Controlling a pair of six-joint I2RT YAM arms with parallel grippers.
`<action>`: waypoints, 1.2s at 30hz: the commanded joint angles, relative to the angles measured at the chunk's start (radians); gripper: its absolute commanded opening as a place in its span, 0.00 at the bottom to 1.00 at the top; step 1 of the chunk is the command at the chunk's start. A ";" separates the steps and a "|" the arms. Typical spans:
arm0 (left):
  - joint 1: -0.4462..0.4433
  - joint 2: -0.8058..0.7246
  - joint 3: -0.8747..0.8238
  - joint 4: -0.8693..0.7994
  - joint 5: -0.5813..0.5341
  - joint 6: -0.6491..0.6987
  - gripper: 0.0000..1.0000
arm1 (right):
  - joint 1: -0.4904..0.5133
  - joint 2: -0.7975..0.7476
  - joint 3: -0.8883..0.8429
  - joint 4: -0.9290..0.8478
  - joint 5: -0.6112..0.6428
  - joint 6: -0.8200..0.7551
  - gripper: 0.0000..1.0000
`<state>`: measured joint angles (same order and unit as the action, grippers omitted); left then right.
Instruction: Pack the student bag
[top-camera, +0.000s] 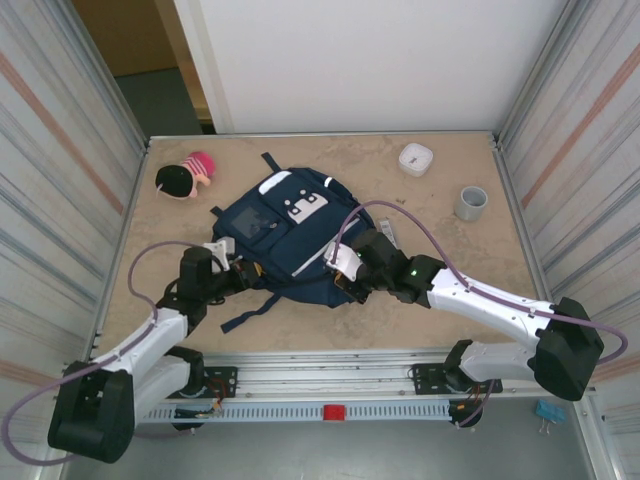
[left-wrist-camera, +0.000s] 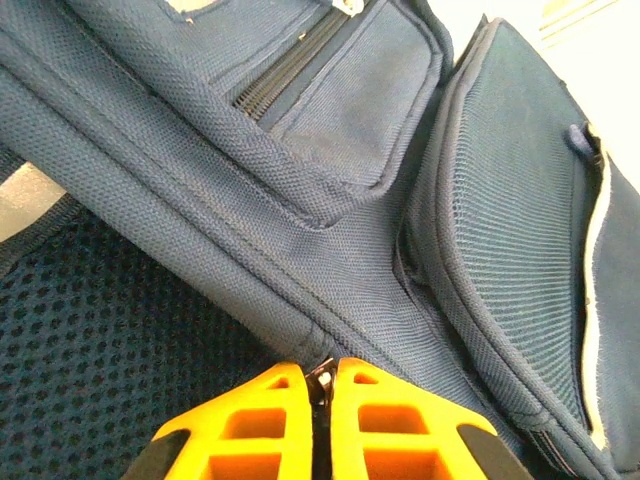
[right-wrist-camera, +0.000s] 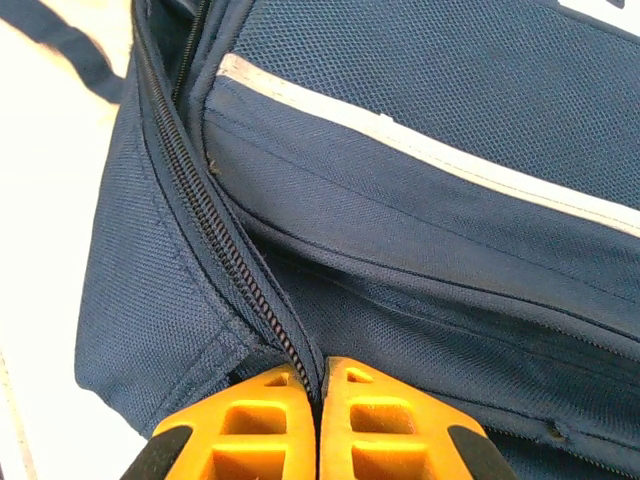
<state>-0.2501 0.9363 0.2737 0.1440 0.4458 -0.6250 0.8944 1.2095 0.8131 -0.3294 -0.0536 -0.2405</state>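
The student bag (top-camera: 285, 232), a navy backpack with white patches on its front pocket, lies flat in the middle of the table. My left gripper (top-camera: 241, 272) is at the bag's near-left edge. In the left wrist view its orange fingers (left-wrist-camera: 262, 412) are shut on a small metal zipper pull (left-wrist-camera: 321, 380) beside the dark mesh back panel. My right gripper (top-camera: 350, 277) is at the bag's near-right corner. In the right wrist view it (right-wrist-camera: 320, 372) is pinched shut on the fabric edge by the zipper teeth (right-wrist-camera: 225, 240), below the thin white stripe (right-wrist-camera: 420, 150).
A pink-and-black toy (top-camera: 185, 177) lies at the back left. A small white box (top-camera: 416, 159) and a grey cup (top-camera: 471, 203) stand at the back right. Loose dark straps (top-camera: 250, 312) trail from the bag toward the near edge. Metal walls close in both sides.
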 joint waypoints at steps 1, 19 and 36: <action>-0.022 -0.058 0.041 -0.084 0.031 0.008 0.00 | -0.007 -0.002 0.008 0.105 -0.003 0.094 0.00; -0.043 -0.133 0.038 -0.140 -0.029 0.001 0.00 | -0.082 -0.165 -0.126 0.221 -0.027 1.237 0.57; -0.043 -0.157 0.061 -0.176 -0.042 0.021 0.00 | -0.167 0.133 -0.118 0.314 -0.189 1.533 0.55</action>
<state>-0.2886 0.8036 0.2905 -0.0330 0.3962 -0.6250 0.7437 1.3048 0.6724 -0.0635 -0.2001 1.2530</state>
